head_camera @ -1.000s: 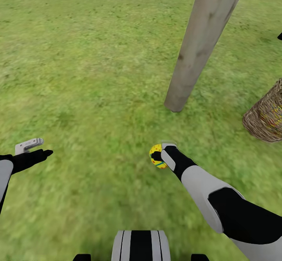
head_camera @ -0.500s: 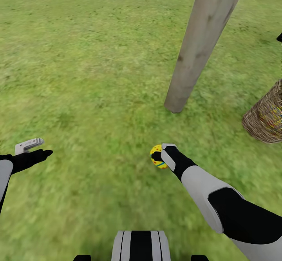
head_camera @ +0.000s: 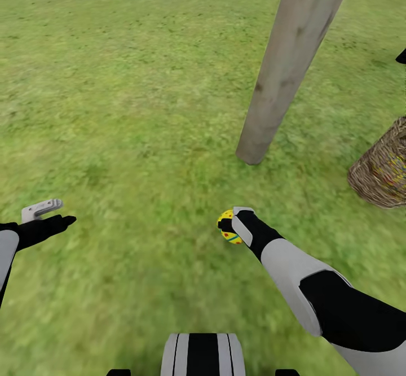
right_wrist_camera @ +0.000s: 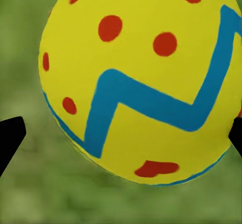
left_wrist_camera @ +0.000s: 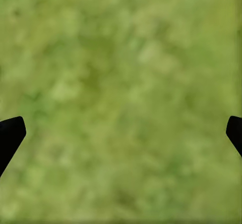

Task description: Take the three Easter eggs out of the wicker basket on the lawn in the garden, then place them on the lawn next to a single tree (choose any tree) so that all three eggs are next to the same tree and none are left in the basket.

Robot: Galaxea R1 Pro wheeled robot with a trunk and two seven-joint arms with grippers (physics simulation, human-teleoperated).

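Note:
A yellow Easter egg (head_camera: 226, 217) with a blue zigzag and red dots sits between the fingers of my right gripper (head_camera: 233, 224), low over the lawn (head_camera: 124, 82) and a short way in front of the tree (head_camera: 287, 65). In the right wrist view the egg (right_wrist_camera: 138, 77) looms large, and the fingertips (right_wrist_camera: 10, 138) stand wide apart at the frame edges, so the gripper is open. I cannot tell whether the egg rests on the grass. The wicker basket (head_camera: 380, 173) lies at the far right, with yellow showing through its weave. My left gripper (head_camera: 66, 210) hangs open over bare grass.
The tree's pale grey trunk leans up and to the right from its base on the grass. My own base (head_camera: 202, 353) shows at the near edge. Open grass stretches left and ahead. A dark shape (head_camera: 401, 57) pokes in at the right edge.
The egg shows slightly smaller and closer in against the right gripper's fingers. The whole view has shifted a little. Both arms have stayed where they were.

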